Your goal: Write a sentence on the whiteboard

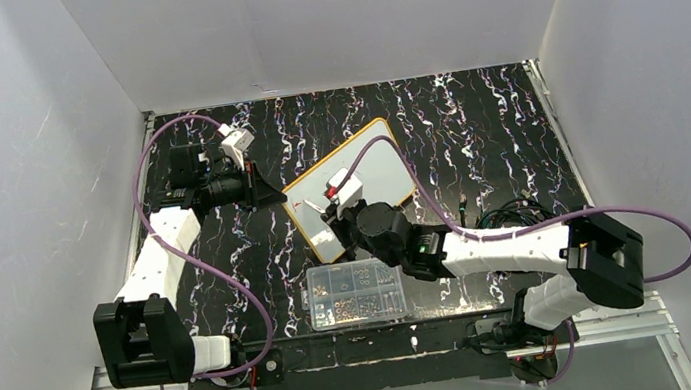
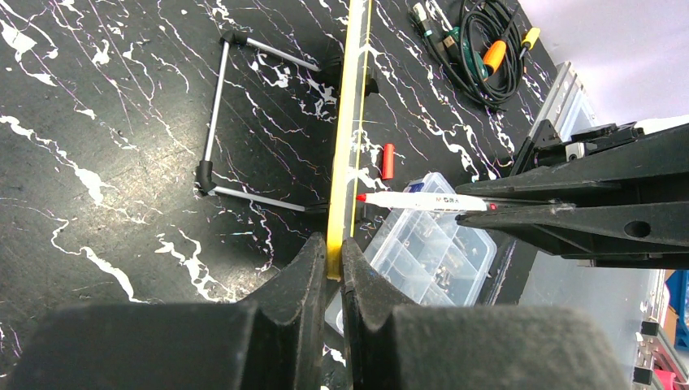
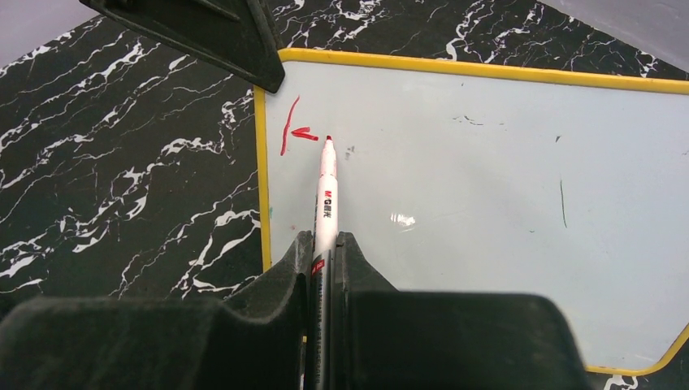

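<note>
While left gripper (image 2: 334,256) pinches whiteboard (image 3: 487,211) rim, right gripper (image 3: 324,244) clamps red marker (image 3: 326,195), tip ahead of it, beside red strokes (image 3: 286,130).

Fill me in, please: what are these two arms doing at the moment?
The left gripper is shut on the whiteboard at its yellow edge, steadying it. The right gripper is shut on a red marker, whose tip is at the board's surface near the clamped corner. Only the first red strokes of the sentence are there, so the writing is barely begun.
</note>
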You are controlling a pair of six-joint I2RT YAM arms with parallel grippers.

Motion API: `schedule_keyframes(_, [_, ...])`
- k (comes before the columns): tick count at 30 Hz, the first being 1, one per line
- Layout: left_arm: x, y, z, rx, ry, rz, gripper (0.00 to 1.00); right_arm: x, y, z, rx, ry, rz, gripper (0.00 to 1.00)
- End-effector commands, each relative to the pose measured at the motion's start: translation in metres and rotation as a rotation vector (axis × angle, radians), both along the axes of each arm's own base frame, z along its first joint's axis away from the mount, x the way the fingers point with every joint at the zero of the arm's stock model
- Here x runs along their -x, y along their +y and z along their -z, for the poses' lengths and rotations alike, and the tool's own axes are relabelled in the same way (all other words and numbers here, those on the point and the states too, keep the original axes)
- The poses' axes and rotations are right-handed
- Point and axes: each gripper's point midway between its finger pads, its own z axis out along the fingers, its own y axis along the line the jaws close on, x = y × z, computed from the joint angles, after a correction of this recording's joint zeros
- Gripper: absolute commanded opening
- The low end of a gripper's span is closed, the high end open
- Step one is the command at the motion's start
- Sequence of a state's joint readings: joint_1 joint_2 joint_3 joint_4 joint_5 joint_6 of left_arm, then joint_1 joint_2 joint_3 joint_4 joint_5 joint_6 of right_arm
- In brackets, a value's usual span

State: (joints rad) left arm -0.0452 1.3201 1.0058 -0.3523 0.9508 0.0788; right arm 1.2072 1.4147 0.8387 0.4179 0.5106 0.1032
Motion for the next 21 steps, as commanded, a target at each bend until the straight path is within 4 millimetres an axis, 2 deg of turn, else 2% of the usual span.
schedule_keyframes(1, [0.011, -0.002, -0.011, 0.015, -0.022, 0.025, 0.00, -0.008, 0.011, -0.031, -0.067, -0.054, 0.018, 0.01])
schedule_keyframes(12, [0.011, -0.002, -0.012, 0.017, -0.024, 0.026, 0.00, -0.013, 0.013, -0.025, -0.048, -0.057, 0.035, 0.01])
schedule_keyframes(21, [0.011, -0.003, -0.012, 0.017, -0.025, 0.027, 0.00, -0.006, 0.005, -0.005, -0.018, -0.006, 0.030, 0.01])
